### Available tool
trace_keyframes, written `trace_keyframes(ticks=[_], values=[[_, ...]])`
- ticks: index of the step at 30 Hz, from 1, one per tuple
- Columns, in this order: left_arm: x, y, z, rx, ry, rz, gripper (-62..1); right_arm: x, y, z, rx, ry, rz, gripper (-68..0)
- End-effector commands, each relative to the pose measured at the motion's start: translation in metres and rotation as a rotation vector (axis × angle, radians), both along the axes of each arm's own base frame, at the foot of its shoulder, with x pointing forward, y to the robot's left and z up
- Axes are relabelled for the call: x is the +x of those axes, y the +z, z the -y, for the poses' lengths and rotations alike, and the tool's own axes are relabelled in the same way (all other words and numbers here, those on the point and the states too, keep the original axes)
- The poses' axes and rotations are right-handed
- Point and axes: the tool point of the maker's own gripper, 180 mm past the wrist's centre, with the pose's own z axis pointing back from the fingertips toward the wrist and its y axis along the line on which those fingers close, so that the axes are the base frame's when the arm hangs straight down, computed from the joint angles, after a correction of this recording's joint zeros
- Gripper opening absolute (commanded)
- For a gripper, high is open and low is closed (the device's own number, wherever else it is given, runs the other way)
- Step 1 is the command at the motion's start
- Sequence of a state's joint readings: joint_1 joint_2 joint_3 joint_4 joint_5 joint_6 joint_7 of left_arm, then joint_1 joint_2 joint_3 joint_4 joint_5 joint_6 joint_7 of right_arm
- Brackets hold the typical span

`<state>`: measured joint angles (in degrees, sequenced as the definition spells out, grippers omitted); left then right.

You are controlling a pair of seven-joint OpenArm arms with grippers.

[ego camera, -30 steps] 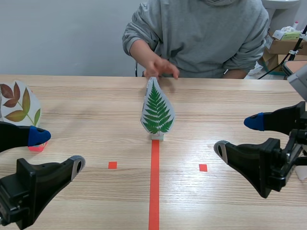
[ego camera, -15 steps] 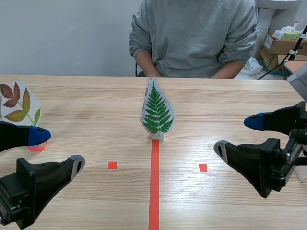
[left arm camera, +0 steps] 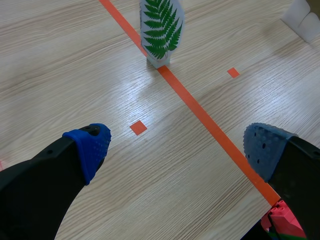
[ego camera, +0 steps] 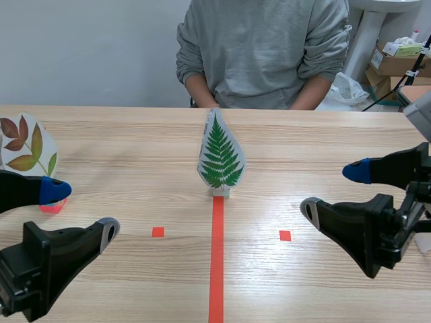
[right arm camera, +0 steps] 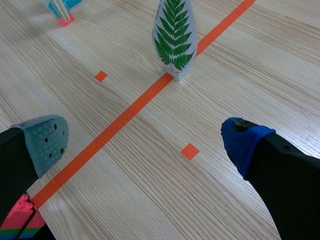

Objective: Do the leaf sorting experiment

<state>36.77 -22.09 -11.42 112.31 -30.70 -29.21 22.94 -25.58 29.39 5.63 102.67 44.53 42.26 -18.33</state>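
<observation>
A leaf-shaped white card printed with a green fern (ego camera: 220,157) stands upright in a small base at the far end of the orange centre line; the wrist views show the fern card (left arm camera: 161,31) (right arm camera: 174,37) well ahead of each gripper. A second card with brown and green leaves (ego camera: 27,146) stands at the far left on a pink base. My left gripper (ego camera: 79,210) (left arm camera: 177,144) rests open at the near left, holding nothing. At the near right my right gripper (ego camera: 333,192) (right arm camera: 145,139) is open too, with nothing in it.
A person in a grey sweatshirt (ego camera: 262,47) sits across the table, hands drawn back to the far edge. Cardboard boxes (ego camera: 399,57) stand off the table at the back right. A white card-like object stands to the right of the fern card in the left wrist view.
The person's hand, which hovered just above the fern card, has pulled back to the table's far edge. Both arms and both cards stay where they were.
</observation>
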Motion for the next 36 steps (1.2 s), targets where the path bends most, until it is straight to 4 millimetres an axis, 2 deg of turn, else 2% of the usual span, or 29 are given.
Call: trace_keyframes(ticks=[1, 19, 26, 31, 36], values=[[0.003, 0.006, 0.001, -0.021, 0.002, 0.021, -4.2, 0.005, 0.012, 0.001, 0.005, 0.007, 0.040, -4.1], [0.005, 0.005, 0.000, -0.009, 0.001, 0.022, -4.2, 0.005, 0.012, 0.001, 0.005, 0.007, 0.040, -4.1], [0.020, 0.006, -0.006, 0.028, 0.007, 0.063, -4.2, 0.005, 0.012, 0.001, 0.005, 0.007, 0.040, -4.1], [0.034, -0.016, -0.002, 0.050, -0.019, 0.042, -4.2, 0.005, 0.012, 0.001, 0.005, 0.007, 0.040, -4.1], [0.054, -0.041, 0.011, 0.044, -0.058, 0.024, -4.2, 0.005, 0.012, 0.001, 0.006, 0.007, 0.040, -4.1]])
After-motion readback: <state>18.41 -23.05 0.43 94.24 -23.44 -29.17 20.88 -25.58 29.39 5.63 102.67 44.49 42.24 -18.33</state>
